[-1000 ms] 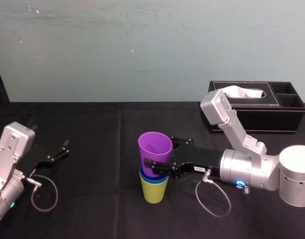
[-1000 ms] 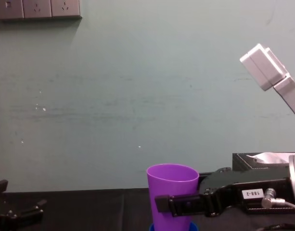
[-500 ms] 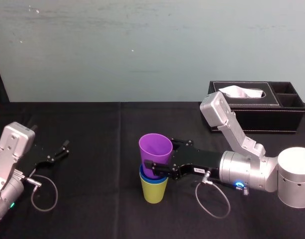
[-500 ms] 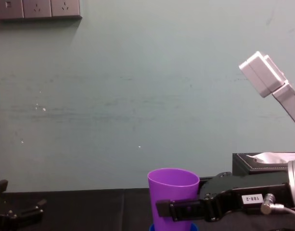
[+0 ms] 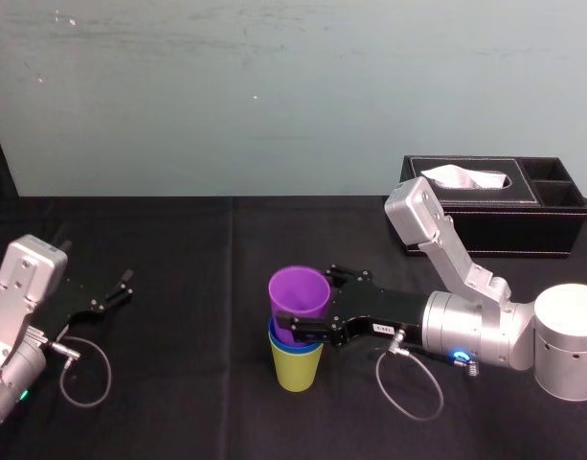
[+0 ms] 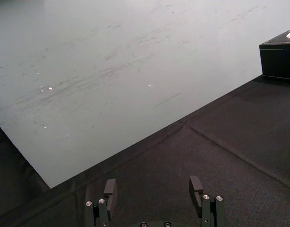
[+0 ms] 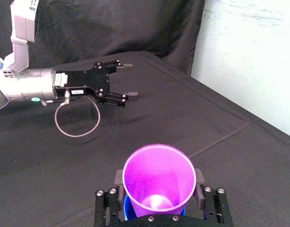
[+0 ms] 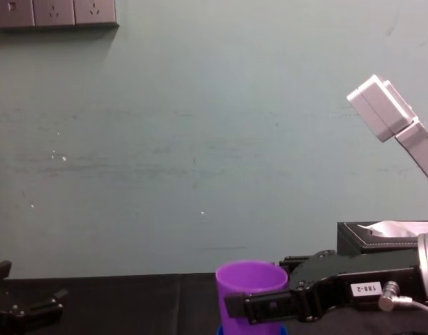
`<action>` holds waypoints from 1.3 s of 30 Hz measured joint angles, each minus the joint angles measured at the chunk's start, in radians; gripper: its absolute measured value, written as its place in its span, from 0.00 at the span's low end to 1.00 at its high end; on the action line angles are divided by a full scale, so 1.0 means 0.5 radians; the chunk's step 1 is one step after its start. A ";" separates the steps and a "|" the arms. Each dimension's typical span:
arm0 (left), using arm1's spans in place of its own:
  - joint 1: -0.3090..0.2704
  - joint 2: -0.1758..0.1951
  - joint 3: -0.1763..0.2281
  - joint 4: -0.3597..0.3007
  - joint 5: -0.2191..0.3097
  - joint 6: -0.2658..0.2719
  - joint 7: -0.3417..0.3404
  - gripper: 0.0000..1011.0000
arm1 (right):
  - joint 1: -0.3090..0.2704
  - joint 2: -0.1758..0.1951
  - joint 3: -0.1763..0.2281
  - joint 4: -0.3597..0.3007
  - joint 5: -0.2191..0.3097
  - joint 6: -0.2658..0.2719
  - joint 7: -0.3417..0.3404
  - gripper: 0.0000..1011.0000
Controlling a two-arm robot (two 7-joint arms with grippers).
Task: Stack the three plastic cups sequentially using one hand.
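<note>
1. Purple, blue, yellow-green: three cups in all, gathered into one upright stack near the middle of the table (image 5: 178, 383).
2. At the bottom is the yellow-green cup (image 5: 297, 368), standing on the black cloth.
3. One blue cup (image 5: 278, 339) sits inside it, with just a narrow band of its rim in sight.
4. On top is the purple cup (image 5: 299, 299), mouth up and partly sunk into the blue one. Most of its wall is above the blue rim.
5. Two grippers are in view. The right gripper (image 5: 306, 305) reaches in from the robot's right at the height of the purple cup. Its two fingers (image 7: 200, 178) stand one on each side of the cup, spread a little wider than the wall. It looks loose around the cup, not clamped on it.
6. At the table's left edge the left gripper (image 5: 114, 290) lies parked, well apart from the stack. It holds nothing, and its two fingers are spread apart.
7. One black tissue box (image 5: 485, 216) stands at the far right of the table, behind the right arm.
</note>
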 joint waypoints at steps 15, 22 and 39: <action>0.000 0.000 0.000 0.000 0.000 0.000 0.000 0.99 | -0.011 0.002 0.010 -0.010 0.000 -0.015 -0.009 0.99; 0.000 0.000 0.000 0.000 0.000 0.000 0.000 0.99 | -0.124 -0.007 0.131 -0.069 -0.010 -0.183 -0.159 0.99; 0.000 0.000 0.000 0.000 0.000 0.000 0.000 0.99 | -0.455 -0.149 0.392 -0.059 -0.167 -0.236 -0.784 0.99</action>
